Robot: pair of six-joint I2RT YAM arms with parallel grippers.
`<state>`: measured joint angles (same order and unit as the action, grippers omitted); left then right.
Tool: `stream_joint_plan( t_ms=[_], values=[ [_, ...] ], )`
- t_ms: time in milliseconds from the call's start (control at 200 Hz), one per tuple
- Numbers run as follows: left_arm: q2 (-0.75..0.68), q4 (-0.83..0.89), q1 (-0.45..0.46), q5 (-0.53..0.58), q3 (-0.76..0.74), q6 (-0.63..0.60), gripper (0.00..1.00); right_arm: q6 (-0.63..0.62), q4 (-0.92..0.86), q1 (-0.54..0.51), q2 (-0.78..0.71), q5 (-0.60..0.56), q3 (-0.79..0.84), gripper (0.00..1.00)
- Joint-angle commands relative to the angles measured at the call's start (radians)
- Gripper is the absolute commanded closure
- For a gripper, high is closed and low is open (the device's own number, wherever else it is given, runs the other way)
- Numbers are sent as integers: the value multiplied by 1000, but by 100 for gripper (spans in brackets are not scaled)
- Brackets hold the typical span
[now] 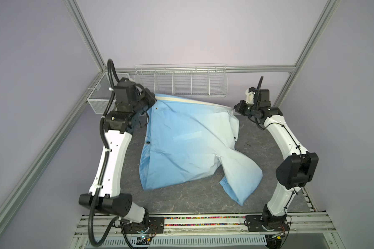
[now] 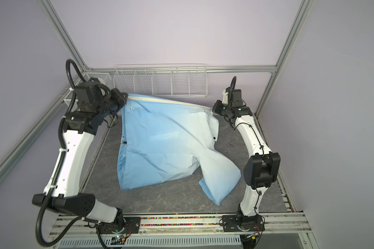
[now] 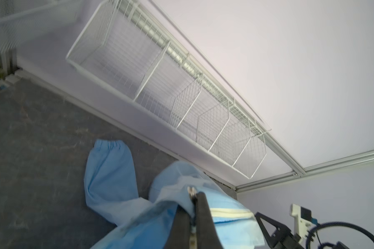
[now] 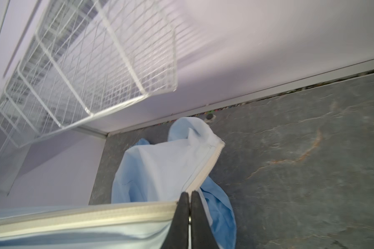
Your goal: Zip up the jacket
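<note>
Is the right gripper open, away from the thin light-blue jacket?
No, the right gripper is shut on the white zipper band of the thin light-blue jacket.

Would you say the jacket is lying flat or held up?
Held up: left gripper and right gripper are shut on the jacket along its zipper, the rest draping onto the table.

We saw the jacket (image 1: pixel 177 140) as thin, matt, creased cloth; the surface (image 1: pixel 192 200) looked like matt grey veined stone; the basket (image 1: pixel 183 83) was white-coated wire.
</note>
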<state>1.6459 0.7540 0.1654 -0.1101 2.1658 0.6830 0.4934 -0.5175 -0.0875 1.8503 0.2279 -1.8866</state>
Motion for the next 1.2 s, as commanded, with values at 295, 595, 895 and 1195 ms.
stream_joint_plan(
  t_ms=[295, 595, 895, 1195],
  values=[
    [79, -26, -82, -20, 46, -82, 62, -2, -164, 259, -76, 3, 45, 44],
    [-515, -456, -79, 132, -1016, -130, 0, -54, 66, 278, -413, -143, 516, 12],
    [-752, -1063, -75, 421, -1729, -501, 0, -283, 583, 247, -593, -301, 1096, 12],
    [-322, -1461, -78, 468, -1806, -563, 1, -458, 1093, 113, -456, -384, 1418, 12]
  ],
)
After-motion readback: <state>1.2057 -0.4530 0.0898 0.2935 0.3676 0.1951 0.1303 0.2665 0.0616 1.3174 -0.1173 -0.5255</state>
